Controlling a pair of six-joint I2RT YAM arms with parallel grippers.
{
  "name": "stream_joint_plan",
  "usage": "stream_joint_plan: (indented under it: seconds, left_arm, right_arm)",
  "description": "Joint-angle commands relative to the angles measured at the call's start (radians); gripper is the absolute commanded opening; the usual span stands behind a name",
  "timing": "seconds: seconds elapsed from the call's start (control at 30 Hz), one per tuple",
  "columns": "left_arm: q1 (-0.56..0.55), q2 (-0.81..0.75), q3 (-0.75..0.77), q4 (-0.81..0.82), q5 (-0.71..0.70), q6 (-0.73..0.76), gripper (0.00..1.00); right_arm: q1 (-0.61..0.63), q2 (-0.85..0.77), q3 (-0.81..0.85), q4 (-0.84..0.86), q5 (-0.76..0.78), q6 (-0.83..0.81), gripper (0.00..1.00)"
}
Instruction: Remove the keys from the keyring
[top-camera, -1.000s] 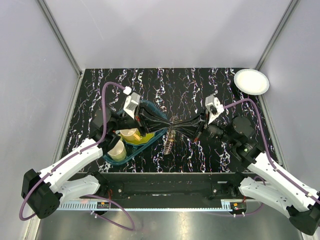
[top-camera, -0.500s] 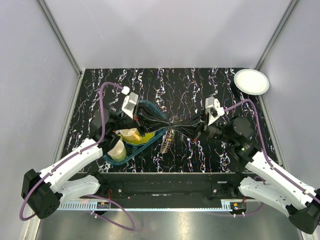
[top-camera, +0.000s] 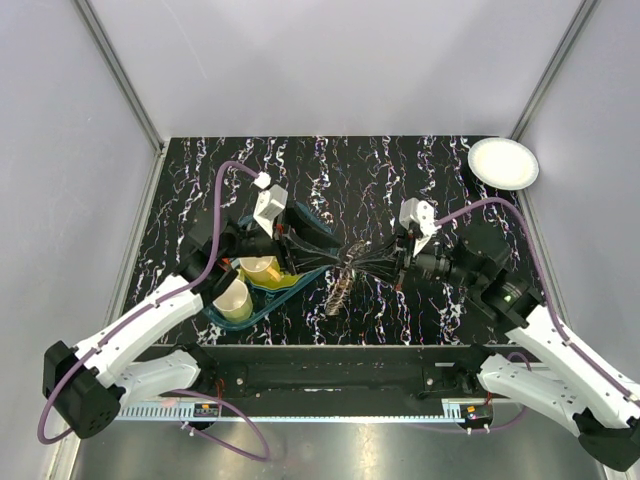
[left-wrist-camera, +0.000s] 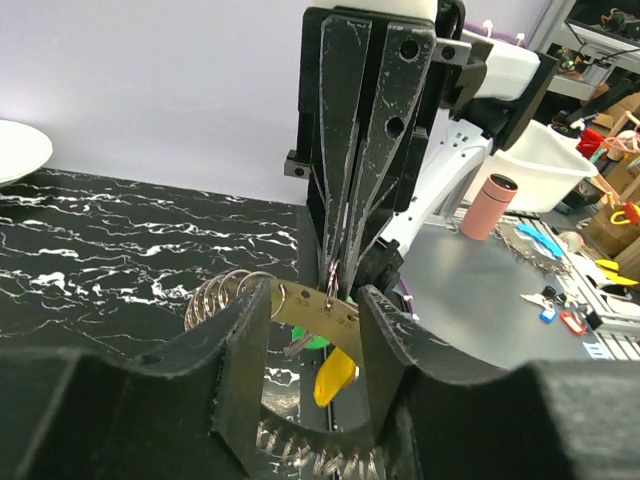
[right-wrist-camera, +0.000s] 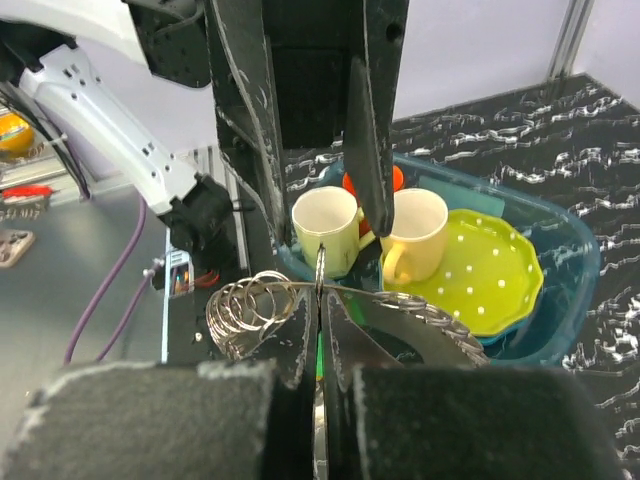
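**Top view:** the left gripper (top-camera: 343, 256) and right gripper (top-camera: 364, 262) meet tip to tip over mid-table. The keyring (top-camera: 338, 292) dangles beneath them, just beside the teal tray (top-camera: 300, 282).

**Left wrist:** the left fingers stand apart. The keyring's coiled band lies between them, apparently ungripped. Risk: it swings clear before they close.

**Right wrist:** the right jaws are pressed together on a thin ring (right-wrist-camera: 320, 268). The bunch seems to hang from this one pinch. Risk: a sideways tug twists the wire free and the bunch drops, perhaps among the cups (right-wrist-camera: 326, 225).
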Motion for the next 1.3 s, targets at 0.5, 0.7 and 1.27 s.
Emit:
stream_joint_plan:
  seconds: [0.5,0.7,1.27]
  left_arm:
    - [-0.01,-0.017,0.133,-0.309,0.143,0.164,0.5]
    - [-0.032,0.018,0.128,-0.371,0.123,0.15,0.49]
    - [-0.032,0.102,0.197,-0.458,0.164,0.162,0.38]
  right_arm:
    - [0.0,0.269,0.524,-0.828,-0.104,-0.1,0.0]
    - [-0.001,0.32,0.564,-0.845,-0.125,-0.1,0.0]
    - [0.0,0.371,0.57,-0.806,-0.172,-0.103,0.0]
